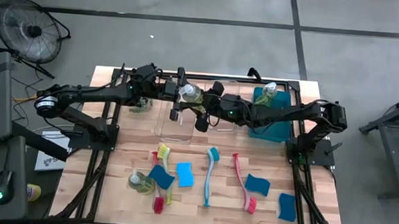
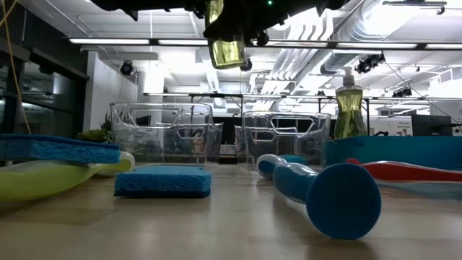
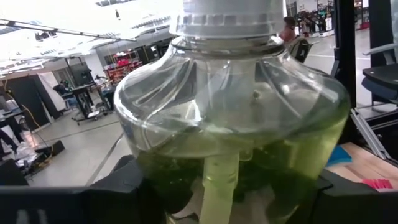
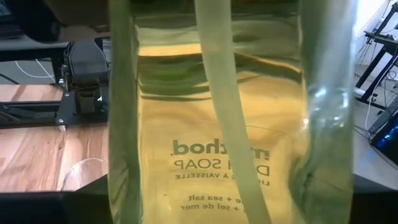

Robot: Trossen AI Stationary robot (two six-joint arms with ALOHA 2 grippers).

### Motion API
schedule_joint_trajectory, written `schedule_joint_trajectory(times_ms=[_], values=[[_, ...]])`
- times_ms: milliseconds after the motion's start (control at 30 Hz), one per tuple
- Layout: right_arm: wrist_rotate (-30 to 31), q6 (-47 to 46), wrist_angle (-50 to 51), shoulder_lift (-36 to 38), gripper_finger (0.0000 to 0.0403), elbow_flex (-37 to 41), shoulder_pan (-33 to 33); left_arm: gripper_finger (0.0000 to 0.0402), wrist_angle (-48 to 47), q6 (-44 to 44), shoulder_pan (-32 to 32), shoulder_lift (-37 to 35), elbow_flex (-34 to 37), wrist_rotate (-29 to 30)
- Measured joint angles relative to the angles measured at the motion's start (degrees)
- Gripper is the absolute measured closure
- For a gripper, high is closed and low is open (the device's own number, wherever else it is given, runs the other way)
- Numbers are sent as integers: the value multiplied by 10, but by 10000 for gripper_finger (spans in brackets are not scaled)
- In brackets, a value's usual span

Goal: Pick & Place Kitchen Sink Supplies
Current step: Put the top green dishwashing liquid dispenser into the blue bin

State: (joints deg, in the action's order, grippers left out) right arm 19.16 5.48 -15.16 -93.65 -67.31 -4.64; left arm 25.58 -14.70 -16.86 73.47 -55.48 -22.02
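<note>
- A soap bottle [image 1: 191, 93] hangs in the air between the two arms, above the clear bins at the back of the table; in the low view it hangs well clear of the bin rims, body downward.
- The left gripper [image 1: 181, 91] reaches in from nine o'clock and the right gripper [image 1: 203, 107] from three o'clock, so both meet at the bottle. This looks like a handover in mid-air.
- Both wrist views are filled by the bottle: the left one shows its shoulder and white collar, the right one its lower body and printed label. Each arm's dark fingers show at either side of the glass, so each gripper appears pinched on the bottle, though which one bears the weight cannot be told.
- The bottle's long axis runs near upright, with the collar toward the left arm's fingers and the body toward the right arm's.
- Judged from this, the next move turns on one gripper letting go. The teal bin [image 1: 280, 129] lies at three o'clock from the bottle, on the right arm's side, and already holds a second soap bottle [image 1: 269, 93]; the right arm is the nearer one to carry it there.
- Left on the front of the table: a third soap bottle [image 1: 138, 182], blue sponges [image 1: 184, 173], and four brushes, one teal [image 1: 210, 176], two red [image 1: 243, 183] and one yellow-green [image 1: 165, 167].
- A slip is the risk if both grippers loosen at once.
</note>
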Motion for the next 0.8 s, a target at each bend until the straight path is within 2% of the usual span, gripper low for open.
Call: schedule_joint_trajectory(times_ms=[367,800], values=[[11,-29,54,21,150,1,-9,114,4,-6,-1,-4,-1,5],[40,-25,115,47,150,1,-18,108,-4,-19,-2,-21,-1,3]])
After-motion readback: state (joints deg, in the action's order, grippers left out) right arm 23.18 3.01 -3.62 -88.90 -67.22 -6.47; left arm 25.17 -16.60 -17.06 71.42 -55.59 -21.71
